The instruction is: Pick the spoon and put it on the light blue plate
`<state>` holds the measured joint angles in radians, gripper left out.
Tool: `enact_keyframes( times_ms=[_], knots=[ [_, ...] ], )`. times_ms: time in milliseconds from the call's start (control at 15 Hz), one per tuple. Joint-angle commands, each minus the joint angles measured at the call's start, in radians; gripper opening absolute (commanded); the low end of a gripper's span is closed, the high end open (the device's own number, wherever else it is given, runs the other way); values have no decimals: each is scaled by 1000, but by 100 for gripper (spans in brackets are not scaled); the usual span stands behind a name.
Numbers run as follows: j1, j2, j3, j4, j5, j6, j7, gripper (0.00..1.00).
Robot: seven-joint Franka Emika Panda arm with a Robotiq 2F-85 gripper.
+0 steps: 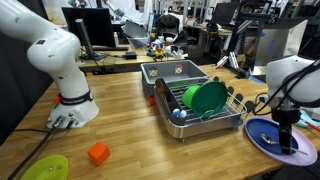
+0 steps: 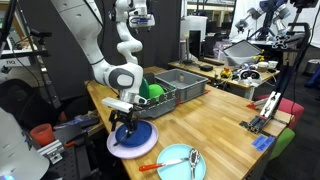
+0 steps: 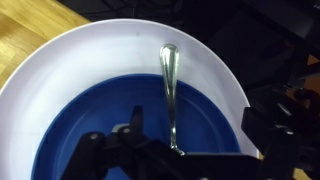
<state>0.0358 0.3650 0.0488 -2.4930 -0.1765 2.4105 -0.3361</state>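
Wrist view: jaws spread, straddling the bowl end of the spoon (image 3: 170, 85), not yet pinching. Spoon partly in the dark blue plate (image 3: 70, 140), handle toward 12 o'clock, bowl toward 6, so approached at a tilt from above with jaws set across the spoon. Judged step: close, then lift. In an exterior view, light blue plate (image 2: 172, 160) just beside, at about 4 o'clock on the bench (image 2: 225, 125), a short carry. Slim utensils already on it, one red-handled. Dish rack (image 2: 175, 88) beyond.

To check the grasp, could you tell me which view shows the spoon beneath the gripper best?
The wrist view: the spoon lies partly on the darker blue plate. In exterior view 2 the gripper largely hides it.
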Motion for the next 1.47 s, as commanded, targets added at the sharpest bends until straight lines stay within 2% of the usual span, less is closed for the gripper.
enact_keyframes(
  times_ms=[0,333,933,1000,1200,1400],
  knots=[
    [9,32,-6,21,-39,12,51,100],
    [9,57,-19,48,-57,10,102,100],
    [9,112,-36,111,-59,-12,114,99],
    [13,114,-40,114,-64,-14,122,92],
    [18,109,-42,112,-78,-13,140,60],
    [7,100,-33,109,-77,-9,137,41]
  ],
)
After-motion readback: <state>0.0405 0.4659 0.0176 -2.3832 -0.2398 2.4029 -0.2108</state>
